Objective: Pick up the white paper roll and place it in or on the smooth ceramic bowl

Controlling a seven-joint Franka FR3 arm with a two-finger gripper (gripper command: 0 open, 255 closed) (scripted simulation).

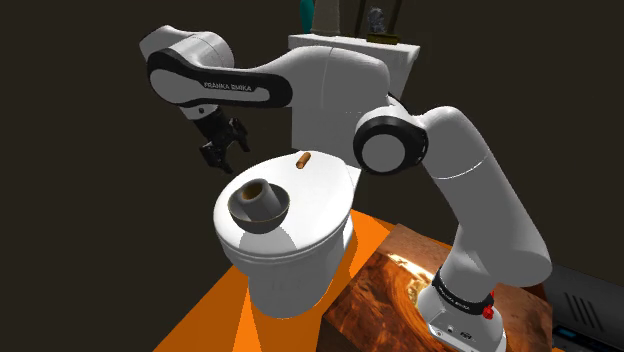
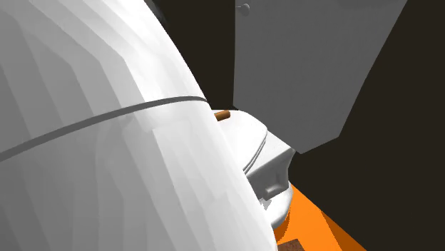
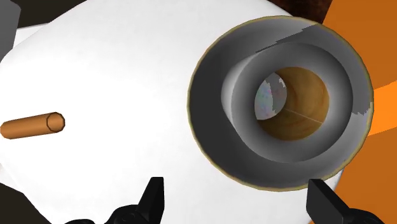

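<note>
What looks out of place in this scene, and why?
A grey bowl sits on the closed toilet lid, an odd spot for a dish, with a paper roll standing upright inside it. A small brown cylinder lies on its side on the lid, apart from the bowl. Nothing looks spilled or broken.

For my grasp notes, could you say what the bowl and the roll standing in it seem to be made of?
The bowl: smooth grey with a thin tan rim, plausibly glazed ceramic. The roll: plain grey wall around a brown, cardboard-like core, so likely paper; the render leaves both open.
</note>
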